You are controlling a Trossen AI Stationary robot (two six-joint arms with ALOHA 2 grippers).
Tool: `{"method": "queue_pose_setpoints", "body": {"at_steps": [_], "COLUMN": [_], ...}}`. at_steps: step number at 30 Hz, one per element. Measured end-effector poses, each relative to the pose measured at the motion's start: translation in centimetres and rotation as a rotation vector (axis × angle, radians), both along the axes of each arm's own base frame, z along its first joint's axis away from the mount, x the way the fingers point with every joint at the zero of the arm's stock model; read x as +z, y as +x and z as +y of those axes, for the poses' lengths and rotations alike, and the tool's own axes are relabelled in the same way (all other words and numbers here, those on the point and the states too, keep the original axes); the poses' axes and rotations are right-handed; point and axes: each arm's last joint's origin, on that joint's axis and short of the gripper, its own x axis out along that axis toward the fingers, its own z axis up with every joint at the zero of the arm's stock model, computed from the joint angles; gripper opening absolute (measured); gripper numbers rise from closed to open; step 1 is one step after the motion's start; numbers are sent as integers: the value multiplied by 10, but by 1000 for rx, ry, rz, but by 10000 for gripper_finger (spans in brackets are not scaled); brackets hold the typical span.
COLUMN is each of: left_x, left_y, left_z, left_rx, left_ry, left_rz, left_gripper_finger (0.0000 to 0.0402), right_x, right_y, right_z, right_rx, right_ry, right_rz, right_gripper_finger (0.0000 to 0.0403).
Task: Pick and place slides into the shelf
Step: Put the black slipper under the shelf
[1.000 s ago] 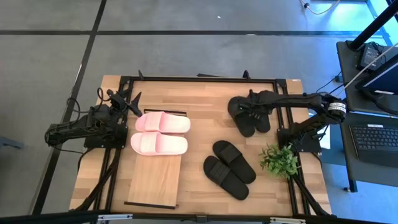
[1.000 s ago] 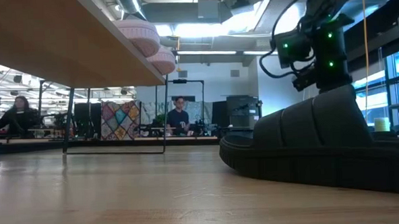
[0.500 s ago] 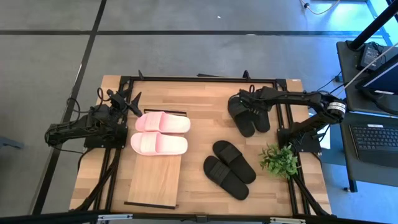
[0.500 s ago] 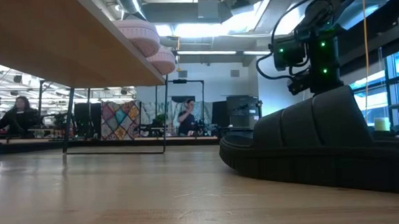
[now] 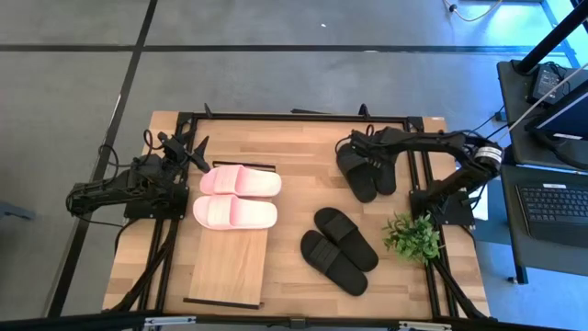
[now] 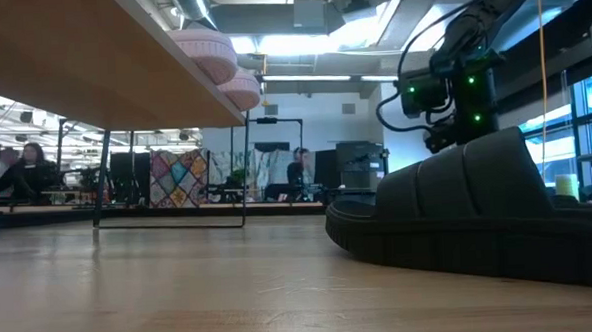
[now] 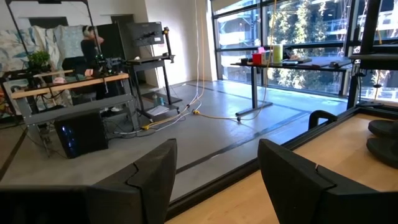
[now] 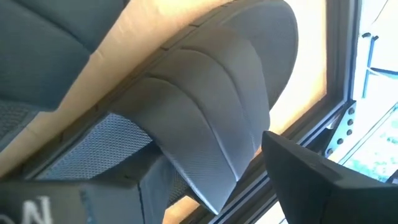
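Observation:
Two pale pink slides (image 5: 241, 180) (image 5: 234, 213) lie soles down on the shelf's light-wood plank (image 5: 228, 267). One black pair (image 5: 338, 248) lies on the table at the near right. Another black pair (image 5: 369, 173) lies at the far right. My right gripper (image 5: 358, 150) is open, low over the far end of that far pair. In the right wrist view its fingers (image 8: 311, 168) stand on either side of a black slide's ribbed strap (image 8: 211, 118). My left gripper (image 5: 188, 152) is open and empty at the table's left, beside the pink slides. My right gripper has its open fingers around the strap end of a black slide (image 8: 211, 118) of the far pair, coming from above. I cannot tell whether a finger touches it. The slide lies on the table.
A small green plant (image 5: 413, 236) stands at the right, near the right arm's base. The black metal frame (image 5: 294, 117) runs along the table's far edge. Bare plank lies on the near side of the pink slides. People sit and walk in the room behind.
My right gripper has gone down and a little toward the table's left, closer over the far black pair. The slides have kept their places.

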Motion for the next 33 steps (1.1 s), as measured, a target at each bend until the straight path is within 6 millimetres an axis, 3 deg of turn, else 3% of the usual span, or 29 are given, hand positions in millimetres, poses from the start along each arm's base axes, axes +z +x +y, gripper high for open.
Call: {"method": "queue_pose_setpoints", "body": {"at_steps": [10, 33], "left_x": [0, 0], "left_y": [0, 0], "left_z": [0, 0], "left_rx": [0, 1], "left_ry": [0, 0], "left_rz": [0, 1], "left_gripper_finger": [217, 217], "right_x": [-3, -3], "right_y": [1, 1], "right_z": [0, 0], "right_rx": [2, 0], "right_ry": [5, 6], "right_rz": [7, 7], "right_gripper_finger": [203, 201]}}
